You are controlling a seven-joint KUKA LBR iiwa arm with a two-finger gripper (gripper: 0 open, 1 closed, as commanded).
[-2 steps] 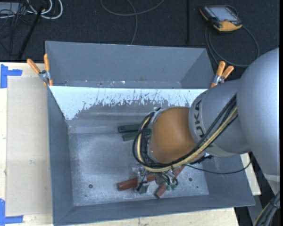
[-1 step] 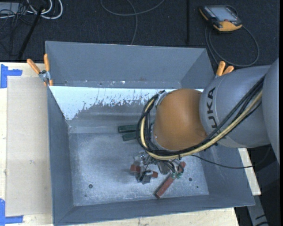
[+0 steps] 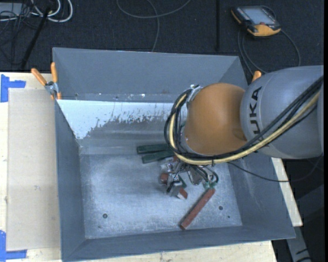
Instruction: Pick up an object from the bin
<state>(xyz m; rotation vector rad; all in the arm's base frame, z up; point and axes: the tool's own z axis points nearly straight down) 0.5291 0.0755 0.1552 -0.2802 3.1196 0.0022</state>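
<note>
The gripper (image 3: 174, 182) is being held low over the middle of the bin (image 3: 106, 201), under the arm's orange cover (image 3: 213, 119); whether it is spread or pressed together cannot be told. A small reddish-brown piece (image 3: 181, 193) is being shown just beside its tip, on the near side. A longer reddish-brown stick (image 3: 197, 209) is being shown close by, tilted, and two dark green pieces (image 3: 153, 153) are being partly hidden behind the arm's cables

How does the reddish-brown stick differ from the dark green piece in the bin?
The reddish-brown stick lies slanted, lower in the view; the dark green piece lies almost level, higher up. The stick is wholly visible; the green piece's right end runs under the arm's cables. Both are long, lying flat.
</note>
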